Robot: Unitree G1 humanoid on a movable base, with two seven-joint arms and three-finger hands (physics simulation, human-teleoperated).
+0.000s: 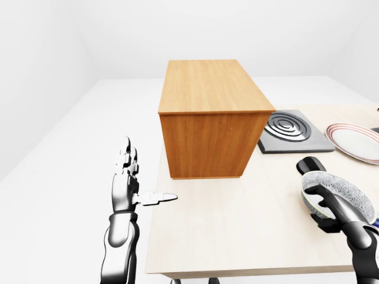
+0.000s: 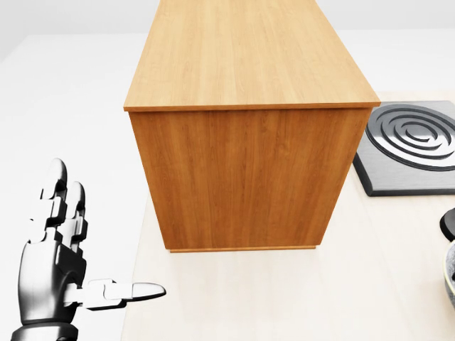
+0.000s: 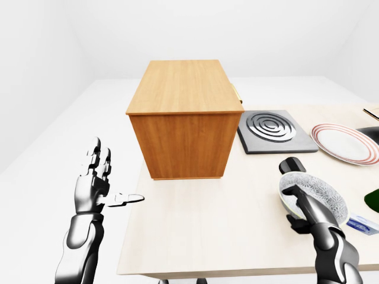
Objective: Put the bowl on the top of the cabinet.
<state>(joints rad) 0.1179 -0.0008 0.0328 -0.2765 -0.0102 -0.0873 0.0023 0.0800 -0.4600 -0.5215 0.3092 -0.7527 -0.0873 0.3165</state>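
Right-eye view, lower right of the frame: my right hand point(image 3: 305, 204) is clamped on the bowl point(image 3: 317, 198), one finger hooked over the near rim and into the hollow, the others below it. The bowl is pale with a fine grey pattern inside. It sits low, near the table point(image 3: 237, 236), and I cannot tell whether it is touching the surface.

I judge it a stiff, glazed, breakable thing, light enough for one hand but slick. A pinch at one edge lets the far side sag, so I would keep it level and avoid knocking it on the cabinet edge.

The cabinet point(image 3: 180, 127) stands in the upper middle of the frame, its flat wooden top bare and well apart from the bowl. A hob point(image 3: 272, 131) and a striped plate point(image 3: 346, 143) lie to its right.

My left hand point(image 1: 127, 183) hangs at lower left, off the table edge, fingers spread, holding nothing.
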